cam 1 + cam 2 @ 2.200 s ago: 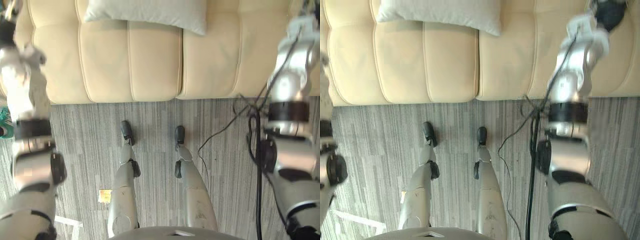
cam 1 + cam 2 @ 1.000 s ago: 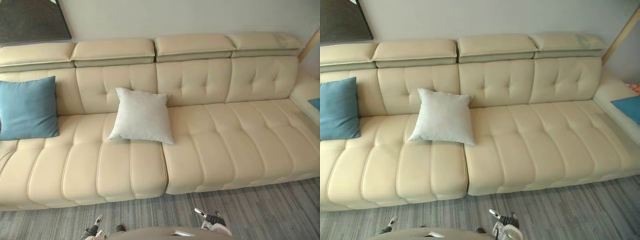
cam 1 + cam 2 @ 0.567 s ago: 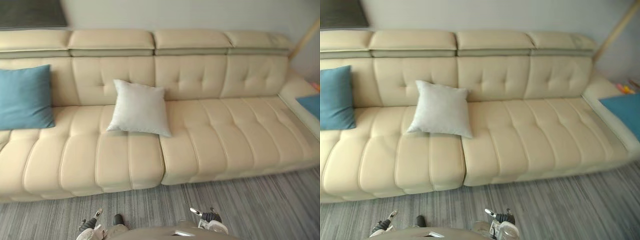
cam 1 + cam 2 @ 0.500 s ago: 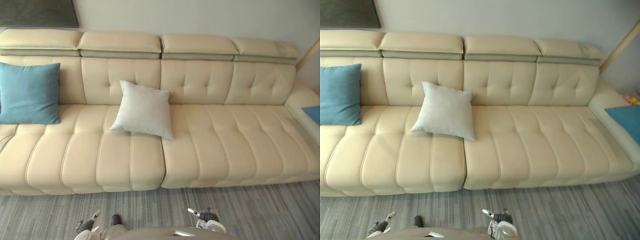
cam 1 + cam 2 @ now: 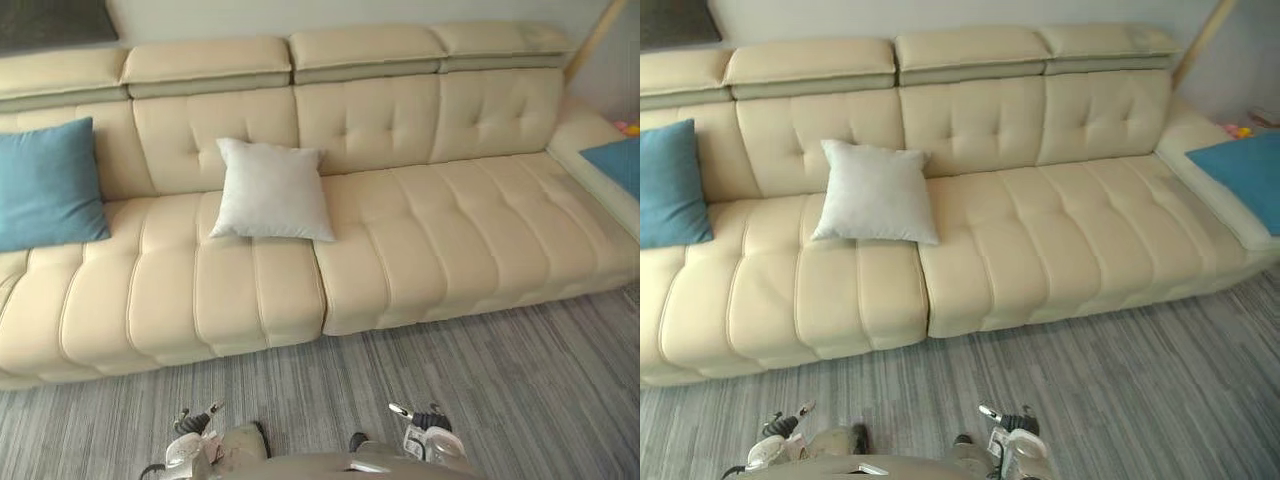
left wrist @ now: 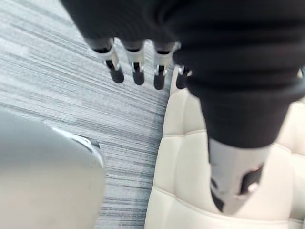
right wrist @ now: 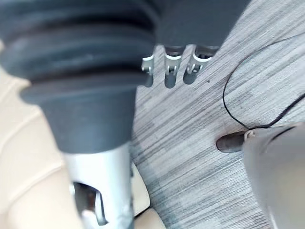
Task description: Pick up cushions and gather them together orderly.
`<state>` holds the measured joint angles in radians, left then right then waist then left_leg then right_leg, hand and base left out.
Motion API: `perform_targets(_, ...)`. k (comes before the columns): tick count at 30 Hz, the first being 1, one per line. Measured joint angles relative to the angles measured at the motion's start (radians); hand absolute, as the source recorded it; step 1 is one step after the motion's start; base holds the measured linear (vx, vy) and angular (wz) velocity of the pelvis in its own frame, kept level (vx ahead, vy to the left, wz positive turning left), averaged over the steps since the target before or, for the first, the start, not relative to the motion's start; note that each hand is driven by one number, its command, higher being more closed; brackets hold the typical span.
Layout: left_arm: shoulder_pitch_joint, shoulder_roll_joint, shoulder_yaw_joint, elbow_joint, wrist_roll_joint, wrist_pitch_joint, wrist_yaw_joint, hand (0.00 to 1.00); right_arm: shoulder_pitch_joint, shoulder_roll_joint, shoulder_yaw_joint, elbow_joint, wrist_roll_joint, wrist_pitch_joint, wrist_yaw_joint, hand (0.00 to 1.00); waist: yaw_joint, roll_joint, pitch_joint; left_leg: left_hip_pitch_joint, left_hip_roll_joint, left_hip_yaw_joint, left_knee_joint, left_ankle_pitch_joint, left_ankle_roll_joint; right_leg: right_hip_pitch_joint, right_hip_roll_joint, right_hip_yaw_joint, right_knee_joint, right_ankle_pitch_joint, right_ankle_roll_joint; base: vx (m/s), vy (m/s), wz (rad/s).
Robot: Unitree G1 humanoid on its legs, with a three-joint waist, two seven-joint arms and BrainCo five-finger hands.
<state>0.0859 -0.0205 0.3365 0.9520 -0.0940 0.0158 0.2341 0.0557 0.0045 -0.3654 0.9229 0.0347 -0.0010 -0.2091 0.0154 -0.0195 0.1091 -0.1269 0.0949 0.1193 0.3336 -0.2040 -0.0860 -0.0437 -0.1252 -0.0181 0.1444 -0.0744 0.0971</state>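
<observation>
Grey cushion (image 5: 270,190) (square), teal cushion (image 5: 48,183)

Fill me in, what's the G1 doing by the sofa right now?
Nothing is picked up yet. The robot faces the cream sofa, left hand and right hand low over the carpet, fingers straight, holding nothing. A light grey cushion leans on the backrest left of centre, a blue cushion sits at the left end, a second blue cushion lies at the far right end. All three are apart.
</observation>
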Motion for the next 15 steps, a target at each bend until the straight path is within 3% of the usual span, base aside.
perform_targets(1, 0.005, 0.004, 0.0, 0.0, -0.001, 0.0, -0.001, 0.0, 0.003, 0.011, 0.0, 0.001, 0.0, 0.001, 0.001, 0.0, 0.001, -0.004, -0.002, 0.007, -0.005, 0.02, -0.012, 0.0, 0.001, -0.006, -0.004, 0.015, -0.005, 0.007, -0.002, -0.09, 0.183, -0.85)
perform_targets(2, 0.017, 0.016, 0.0, 0.0, 0.0, -0.001, 0.0, 0.0, 0.022, 0.032, 0.0, 0.004, 0.009, 0.007, 0.004, 0.0, -0.007, -0.031, -0.028, 0.014, -0.015, 0.067, -0.042, -0.003, 0.006, -0.03, -0.015, 0.052, -0.031, 0.032, -0.019, -0.06, 0.14, -0.9)
perform_targets(6, 0.012, 0.034, -0.014, 0.017, 0.042, 0.002, 0.001, 0.0, 0.028, 0.032, -0.007, -0.003, 0.019, 0.006, 0.001, 0.0, -0.037, -0.048, -0.036, 0.054, -0.028, 0.164, -0.08, -0.008, 0.013, -0.049, -0.015, 0.155, -0.087, 0.087, -0.075, -0.03, 0.133, -0.86)
perform_targets(8, 0.005, 0.034, -0.028, 0.021, 0.073, 0.003, 0.001, 0.0, 0.026, 0.032, -0.01, -0.009, 0.022, 0.005, -0.001, 0.0, -0.042, -0.047, -0.039, 0.065, -0.029, 0.208, -0.084, -0.013, 0.021, -0.069, -0.004, 0.2, -0.08, 0.123, -0.051, 0.02, 0.075, -0.99)
perform_targets(10, 0.007, 0.023, -0.035, 0.023, 0.081, 0.003, 0.0, 0.0, 0.017, 0.034, -0.008, -0.027, 0.047, 0.003, -0.012, 0.0, -0.028, -0.023, -0.042, 0.075, -0.007, 0.263, -0.085, -0.034, 0.016, -0.119, 0.053, 0.243, -0.091, 0.222, -0.059, 0.04, 0.07, -1.81)
perform_targets(11, 0.006, 0.02, -0.035, 0.024, 0.087, 0.003, 0.001, 0.0, 0.007, 0.034, 0.002, -0.036, 0.05, 0.002, -0.015, 0.0, -0.015, -0.015, -0.041, 0.084, -0.005, 0.289, -0.093, -0.041, 0.029, -0.138, 0.08, 0.249, -0.112, 0.273, -0.064, 0.02, 0.073, -2.3)
perform_targets(12, 0.005, 0.023, -0.043, 0.029, 0.105, 0.004, 0.001, 0.0, -0.003, 0.035, 0.012, -0.037, 0.05, -0.003, -0.015, 0.0, -0.017, -0.011, -0.039, 0.106, 0.018, 0.375, -0.105, -0.032, 0.05, -0.136, 0.103, 0.228, -0.18, 0.345, -0.082, 0.01, 0.029, -2.11)
perform_targets(13, 0.004, 0.025, -0.056, 0.033, 0.111, 0.003, 0.001, 0.0, -0.005, 0.034, 0.01, -0.036, 0.05, -0.004, -0.016, 0.0, -0.018, 0.004, -0.033, 0.116, 0.031, 0.42, -0.111, -0.027, 0.057, -0.134, 0.11, 0.192, -0.205, 0.362, -0.107, 0.05, -0.039, -1.78)
perform_targets(15, -0.005, 0.029, -0.093, 0.041, 0.13, 0.004, -0.002, 0.0, -0.009, 0.028, -0.005, -0.032, 0.046, -0.003, -0.018, 0.0, -0.032, 0.006, -0.031, 0.149, 0.046, 0.501, -0.115, -0.021, 0.054, -0.149, 0.103, -0.033, -0.137, 0.261, -0.132, 0.11, -0.104, -1.28)
